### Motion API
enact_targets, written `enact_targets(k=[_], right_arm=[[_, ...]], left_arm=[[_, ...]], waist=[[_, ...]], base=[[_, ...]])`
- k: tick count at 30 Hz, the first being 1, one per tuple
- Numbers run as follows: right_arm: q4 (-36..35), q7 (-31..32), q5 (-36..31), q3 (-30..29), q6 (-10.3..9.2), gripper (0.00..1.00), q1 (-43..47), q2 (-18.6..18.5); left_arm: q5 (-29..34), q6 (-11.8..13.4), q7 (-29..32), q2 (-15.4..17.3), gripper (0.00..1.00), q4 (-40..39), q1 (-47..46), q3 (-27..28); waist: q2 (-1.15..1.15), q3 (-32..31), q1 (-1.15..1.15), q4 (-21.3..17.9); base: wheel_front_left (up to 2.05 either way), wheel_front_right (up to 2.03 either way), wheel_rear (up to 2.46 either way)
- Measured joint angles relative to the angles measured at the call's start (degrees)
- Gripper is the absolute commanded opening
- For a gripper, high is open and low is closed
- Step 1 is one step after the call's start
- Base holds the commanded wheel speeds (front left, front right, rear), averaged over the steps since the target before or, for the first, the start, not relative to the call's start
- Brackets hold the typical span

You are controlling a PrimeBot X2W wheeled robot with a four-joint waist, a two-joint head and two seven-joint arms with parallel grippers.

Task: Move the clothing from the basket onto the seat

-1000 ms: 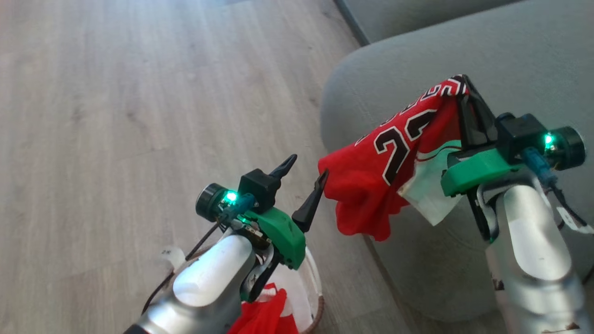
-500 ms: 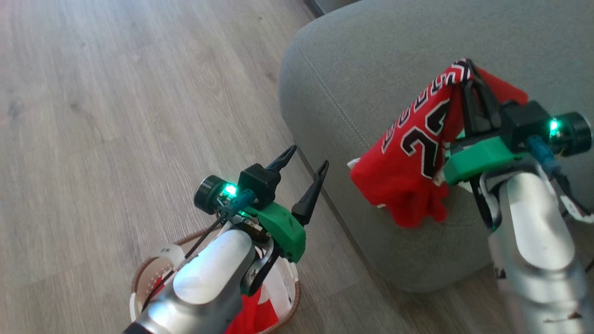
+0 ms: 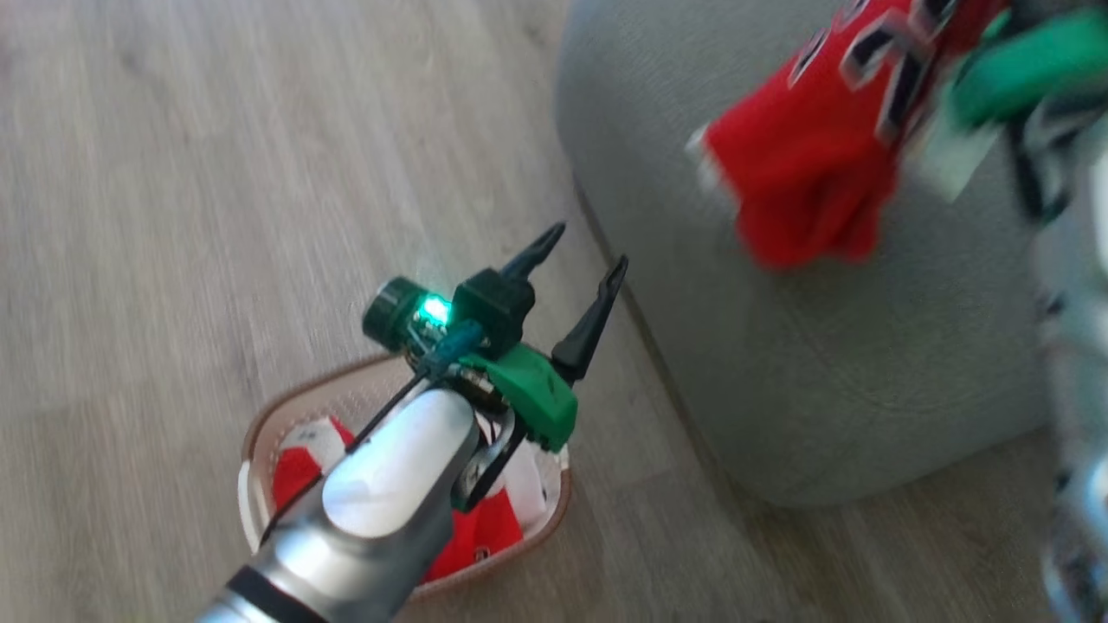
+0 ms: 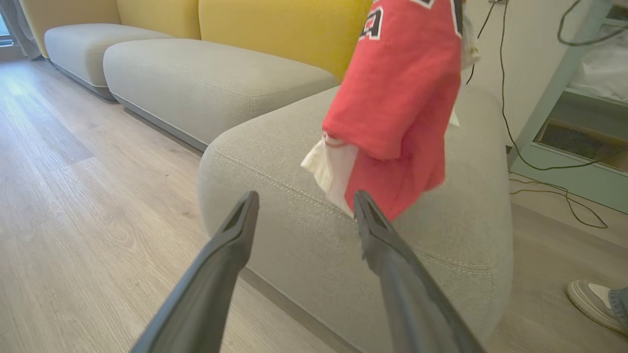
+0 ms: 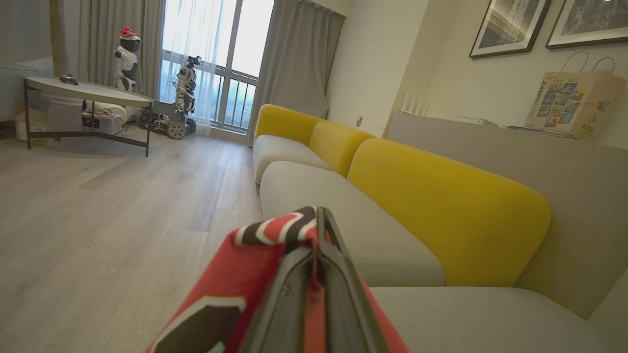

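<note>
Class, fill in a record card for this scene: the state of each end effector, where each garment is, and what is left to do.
Left end effector: open, empty
Right end effector: shut on the jersey
Jersey position: hanging in the air by the seat, not laid down
Basket contents: red garment
Left to do: both garments onto the seat

In the head view the jersey point(image 3: 805, 164) and right arm point(image 3: 1073, 260) are smeared by blur, the jersey's lettering cut by the top edge. The left forearm point(image 3: 389, 493) hides much of the basket point(image 3: 260, 424).
</note>
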Motion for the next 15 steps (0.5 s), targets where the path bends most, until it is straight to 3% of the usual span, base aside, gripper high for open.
enact_targets(k=[8,15], right_arm=[[10.51,6.12,3.15,-2.09,0.00,0.00,-18.34,-8.38],[17.86,8.38,-0.85,-5.05,0.00,0.00,-27.53,-15.47]], left_arm=[[2.21,-0.07,0.13,0.60,1.00,-2.74,-4.13,-1.51],[3.57,-0.04,0.78,0.89,1.00,-6.43,-6.67,-2.42]], waist=[[0.00,8.26,0.01,5.42],[0.00,14.17,0.01,11.56]], base=[[0.00,0.00,0.00],[0.00,0.00,0.00]])
